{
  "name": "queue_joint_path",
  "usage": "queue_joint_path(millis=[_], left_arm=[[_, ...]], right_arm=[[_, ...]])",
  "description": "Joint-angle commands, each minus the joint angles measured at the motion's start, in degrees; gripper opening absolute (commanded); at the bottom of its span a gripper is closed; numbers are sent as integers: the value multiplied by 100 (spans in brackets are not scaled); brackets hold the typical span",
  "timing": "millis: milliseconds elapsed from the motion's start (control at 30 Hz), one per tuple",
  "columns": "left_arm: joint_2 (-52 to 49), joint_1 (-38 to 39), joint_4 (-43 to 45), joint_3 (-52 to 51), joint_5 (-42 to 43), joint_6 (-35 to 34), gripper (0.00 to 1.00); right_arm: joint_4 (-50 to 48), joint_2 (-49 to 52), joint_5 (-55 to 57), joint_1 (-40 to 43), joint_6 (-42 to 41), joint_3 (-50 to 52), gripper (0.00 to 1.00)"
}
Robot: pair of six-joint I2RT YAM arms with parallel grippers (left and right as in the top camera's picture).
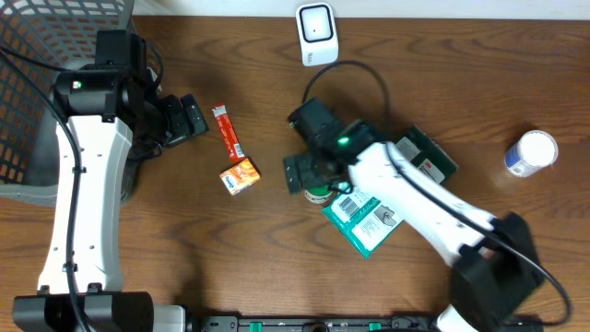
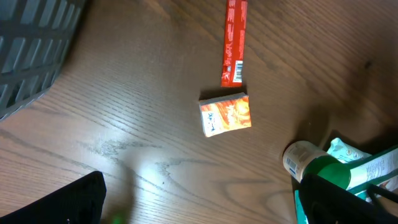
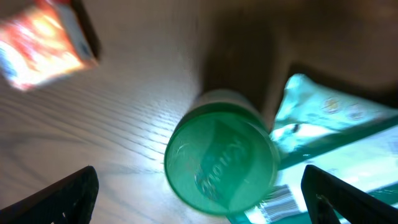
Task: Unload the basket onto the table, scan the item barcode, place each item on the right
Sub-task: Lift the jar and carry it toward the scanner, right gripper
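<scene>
Right end effector (image 3: 198,186), spread wide, above green-capped bottle (image 3: 221,158)

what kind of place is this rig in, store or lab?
Most likely a lab bench mocked up as a checkout: a white scanner-like device at the back of a wooden table, small packaged goods such as a red stick packet and an orange box, and a wire basket at the left.

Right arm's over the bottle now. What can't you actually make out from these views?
- Overhead: green-capped bottle mostly hidden under the right gripper; no barcode seen there.
- Right wrist: orange box blurred, cut off by the top-left corner; print unreadable.
- Left wrist: bottle label too small to read.
- Overhead: dark green box partly covered by the right arm.
</scene>
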State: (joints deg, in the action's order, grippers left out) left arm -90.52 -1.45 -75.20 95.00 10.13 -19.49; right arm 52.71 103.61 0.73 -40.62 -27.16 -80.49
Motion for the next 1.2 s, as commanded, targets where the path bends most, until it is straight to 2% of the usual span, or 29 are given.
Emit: queue_joint_path(millis=[0, 133, 333, 400, 633, 733, 833, 1033, 1100, 1167], left_arm=[[90, -2, -42, -28, -35, -28, 100], [90, -2, -44, -28, -35, -28, 100], [90, -2, -42, -28, -35, -28, 100], [90, -2, -42, -28, -35, -28, 100], [90, -2, -42, -28, -35, -28, 100], [90, -2, -44, -28, -35, -28, 100], [90, -2, -44, -28, -35, -28, 100], [90, -2, -42, -28, -35, -28, 100], [90, -2, -44, -28, -35, -28, 100], [90, -2, -42, -28, -35, -28, 100]], right_arm=[[48, 391, 245, -153, -42, 74, 99], [90, 553, 247, -214, -42, 74, 99], [37, 476, 549, -181, 127, 50, 74], [0, 426, 542, -155, 466, -7, 66], [-221, 352, 540, -160, 1886, -369, 59], [-498, 352, 540, -160, 2492, -387, 59], [-743, 352, 542, -146, 3515, -387, 60], [-879, 352, 551, -144, 5812, -387, 71], [-879, 352, 549, -136, 6389, -387, 72], [-881, 352, 546, -105, 6885, -387, 78]])
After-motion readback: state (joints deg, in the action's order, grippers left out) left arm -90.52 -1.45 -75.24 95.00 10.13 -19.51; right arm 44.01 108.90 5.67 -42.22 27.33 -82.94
